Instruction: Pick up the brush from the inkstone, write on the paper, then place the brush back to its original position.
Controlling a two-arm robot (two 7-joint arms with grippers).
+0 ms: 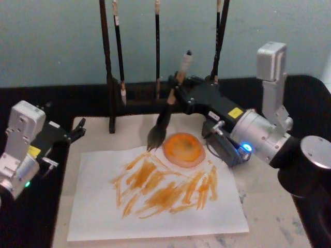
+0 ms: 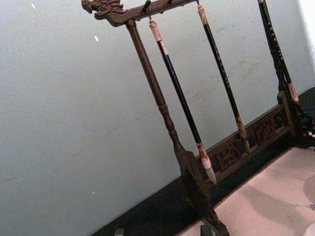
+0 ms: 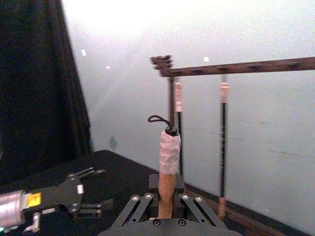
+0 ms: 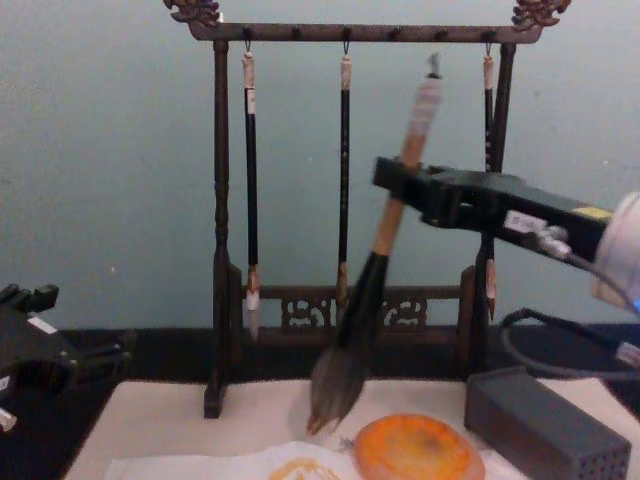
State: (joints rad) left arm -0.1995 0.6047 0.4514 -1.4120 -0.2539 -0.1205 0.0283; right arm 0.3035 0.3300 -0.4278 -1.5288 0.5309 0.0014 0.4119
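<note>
My right gripper [image 1: 176,90] is shut on the tan handle of the brush [image 1: 166,110], which hangs tilted with its bushy tip just above the paper's far edge, left of the inkstone [image 1: 183,149]. The chest view shows the brush [image 4: 375,255] raised, its bristles just left of the orange inkstone [image 4: 417,449]. From the right wrist view, the brush's white end cap [image 3: 169,151] rises between the fingers. The paper [image 1: 155,199] carries many orange strokes. My left gripper [image 1: 77,130] stays parked at the table's left edge, fingers apart.
A dark wooden brush rack [image 4: 345,180] with three thin hanging brushes stands behind the beige mat [image 1: 269,206]. A grey perforated block [image 4: 545,425] sits to the right of the inkstone. The black table edge borders the mat.
</note>
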